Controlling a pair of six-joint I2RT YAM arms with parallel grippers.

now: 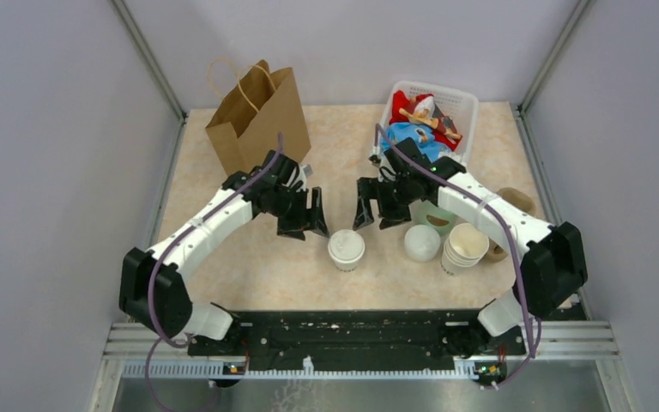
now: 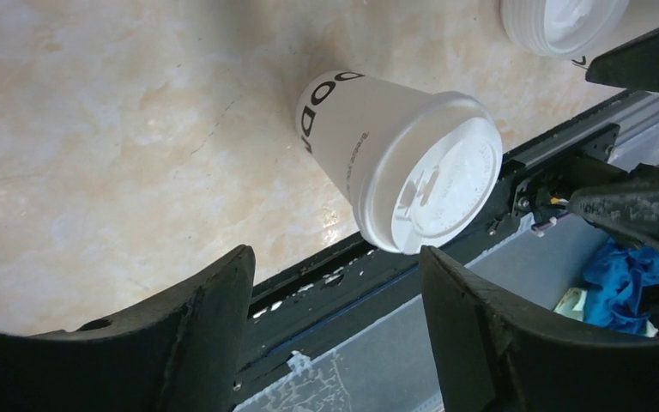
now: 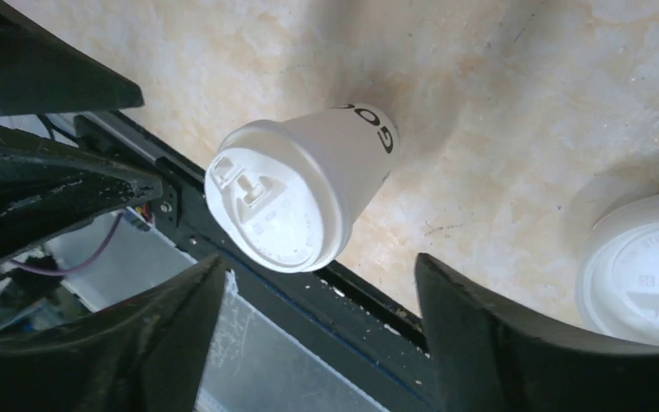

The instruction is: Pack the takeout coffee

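Standing lidded on the table (image 1: 249,266) between the left gripper (image 1: 307,230) and right gripper (image 1: 376,219), both spread open and empty, the takeout coffee (image 1: 346,250) looks light, thin-walled and crushable; grip gently at mid-wall, below the lid (image 2: 433,176).
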